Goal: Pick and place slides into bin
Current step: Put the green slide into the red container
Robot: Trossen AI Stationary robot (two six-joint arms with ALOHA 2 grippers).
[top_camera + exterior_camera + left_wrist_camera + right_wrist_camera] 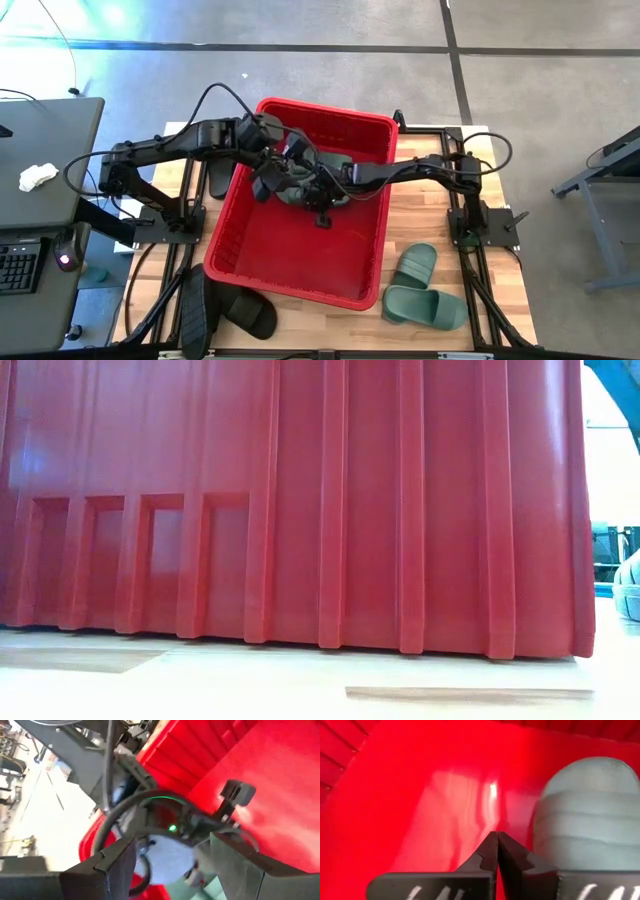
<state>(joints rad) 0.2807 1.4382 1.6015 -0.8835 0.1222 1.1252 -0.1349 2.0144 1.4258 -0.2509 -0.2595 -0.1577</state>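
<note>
The red bin [300, 270] stands mid-table, and its ribbed wall [300, 510] fills the low view. Two dark green slides lie on the bin's floor, one strap up. My right gripper [497, 840] [320, 205] is down inside the bin just beside one of those slides, shut with nothing between its fingers. My left gripper [172, 847] [268, 180] hangs open above the bin's far left part, over the slides and clear of them. Two green slides [420, 285] lie on the table right of the bin. Two black slides [235, 312] lie at the near left.
The wooden table [430, 215] shows bare boards right of the bin. A dark desk [40, 190] with a keyboard stands beyond the left edge. Both arms cross over the bin's far half and sit close together there. A green slide's edge [628, 588] shows past the bin's corner.
</note>
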